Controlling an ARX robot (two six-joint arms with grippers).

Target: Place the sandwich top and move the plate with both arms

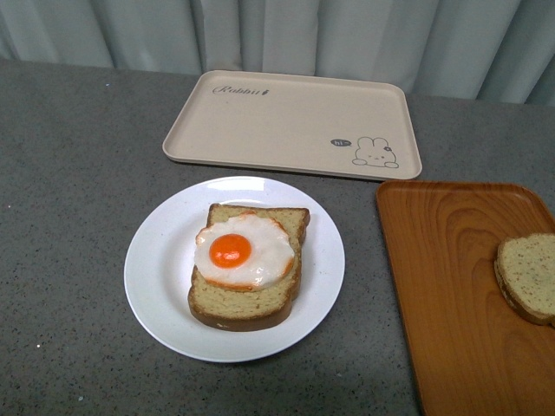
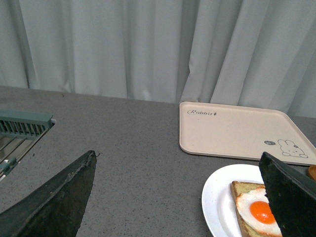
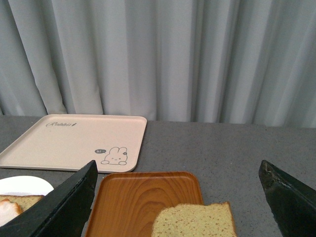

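The white plate (image 1: 154, 270) sits on the grey speckled bench (image 1: 69, 173), near the middle of the front view; on it lies a thick, dark-crusted bread slice (image 1: 247, 303) with a fried egg (image 1: 243, 251) on top, yolk up; the sandwich top (image 1: 529, 276) is not on the plate: it lies flat on the orange tray (image 1: 451, 295) at the right, well apart from the plate and partly cut off by the frame edge; a beige rabbit tray (image 1: 290, 121) rests farther back on the bench, near a pale curtain (image 1: 347, 35), and carries nothing; neither arm shows in the front view

In the left wrist view the left pincer (image 2: 177, 154) is spread wide, with nothing between its jaws; bare bench shows between them, with the plate's rim and the egg beside one jaw, and a pale green slatted rack (image 2: 22, 126) at the bench's edge

In the right wrist view the right pincer (image 3: 177, 163) is likewise spread wide and grips nothing; the sandwich top and the orange tray show between its jaws, untouched by either
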